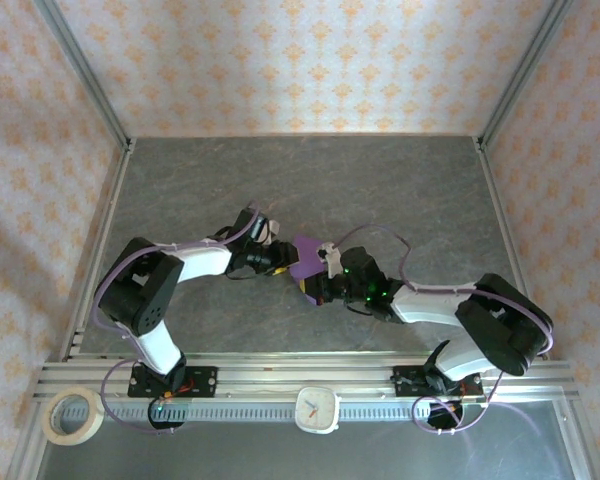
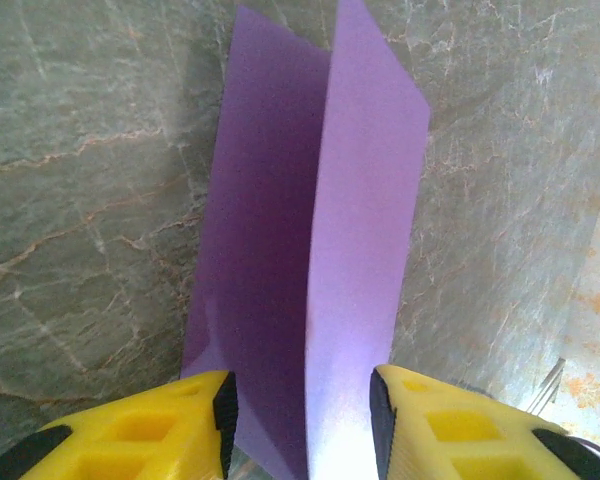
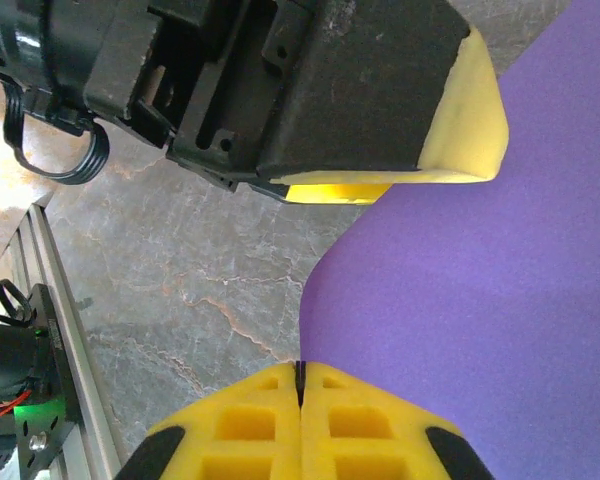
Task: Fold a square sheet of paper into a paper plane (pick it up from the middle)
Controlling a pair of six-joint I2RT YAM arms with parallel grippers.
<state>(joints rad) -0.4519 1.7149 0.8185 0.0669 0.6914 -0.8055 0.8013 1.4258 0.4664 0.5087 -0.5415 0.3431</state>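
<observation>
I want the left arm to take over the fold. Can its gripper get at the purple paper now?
Probably yes: the paper stands creased between the left gripper's open fingers, with nothing blocking.

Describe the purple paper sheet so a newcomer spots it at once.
Start at the grey marbled table and go to its centre, where the two arms' grippers meet. The thin purple paper sheet is there, between the open left gripper fingers and pinched by the shut right gripper. It's the only flat purple thing, creased lengthwise into a V.
</observation>
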